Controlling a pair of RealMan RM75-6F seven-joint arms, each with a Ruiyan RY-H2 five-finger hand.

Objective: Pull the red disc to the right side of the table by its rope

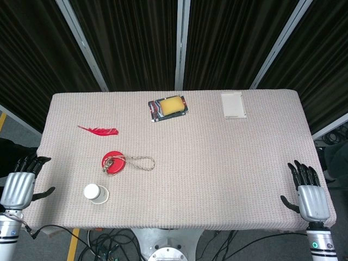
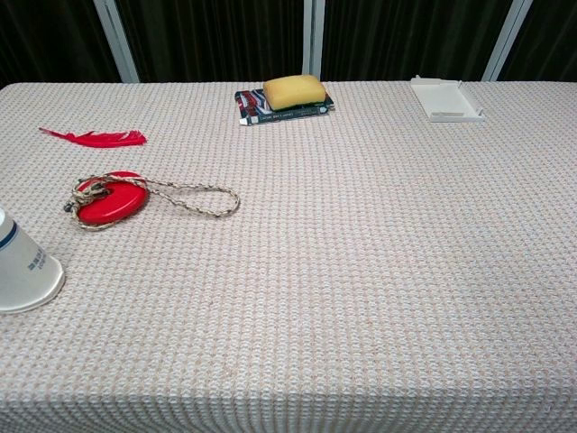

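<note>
The red disc (image 1: 114,163) (image 2: 110,200) lies flat on the left part of the table. Its beige rope (image 1: 140,161) (image 2: 194,198) is knotted on the disc and runs out to the right in a loop on the cloth. My left hand (image 1: 20,182) hovers at the table's left edge, fingers apart, holding nothing. At the right edge near the front corner, my right hand (image 1: 309,191) is also spread and empty. Both hands are far from the disc and rope. Neither hand shows in the chest view.
A white paper cup (image 1: 96,193) (image 2: 22,266) stands upside down in front of the disc. A red feather (image 1: 99,130) (image 2: 97,138) lies behind it. At the back sit a yellow sponge (image 1: 172,104) (image 2: 294,91) on a book and a white box (image 1: 233,105) (image 2: 445,97).
</note>
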